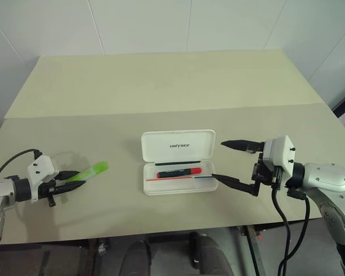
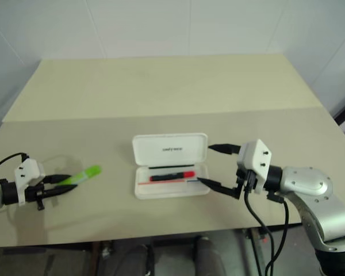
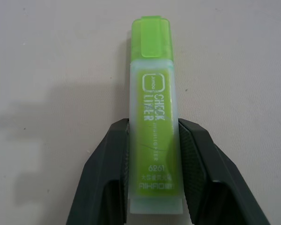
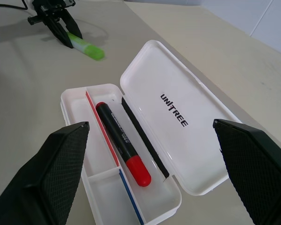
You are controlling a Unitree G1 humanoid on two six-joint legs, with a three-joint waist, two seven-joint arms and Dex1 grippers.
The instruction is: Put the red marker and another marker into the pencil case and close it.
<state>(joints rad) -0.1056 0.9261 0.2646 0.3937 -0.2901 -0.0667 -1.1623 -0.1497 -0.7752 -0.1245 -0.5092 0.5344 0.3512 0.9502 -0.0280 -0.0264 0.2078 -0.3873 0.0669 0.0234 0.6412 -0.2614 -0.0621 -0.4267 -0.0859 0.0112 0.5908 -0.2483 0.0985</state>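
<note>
The pale counter (image 1: 161,92) carries the open pencil case (image 1: 178,145), the red marker (image 1: 179,171) lying inside its tray. The right gripper (image 1: 227,163) hovers beside it, jaws wide. The left gripper (image 1: 75,180), jaws narrowed, clasps the green marker (image 3: 154,122) on the counter.

Bright, even light; soft shadows on table (image 1: 161,86); perhaps slightly soft focus.

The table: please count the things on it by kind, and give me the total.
Markers: 2 (the red marker lying in the pencil case, the green marker between the left gripper's fingers)
Pencil cases: 1 (white, lid open)
Total: 3
</note>
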